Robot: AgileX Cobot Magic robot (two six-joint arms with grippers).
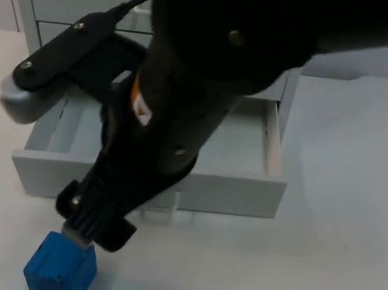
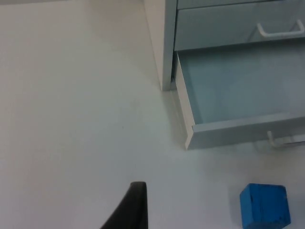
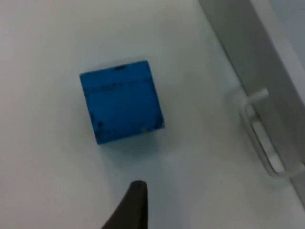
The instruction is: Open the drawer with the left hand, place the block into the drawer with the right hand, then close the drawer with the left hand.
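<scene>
While my right gripper (image 1: 78, 238) hangs over the blue cube-shaped block (image 1: 60, 268) at lower left, I cannot tell its spread; white drawer (image 1: 148, 182) open.

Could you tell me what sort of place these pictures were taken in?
Probably a robot test bench rather than a home or office: a bare white table, a small pale drawer unit with its lower drawer open, and one blue block as a prop.
</scene>
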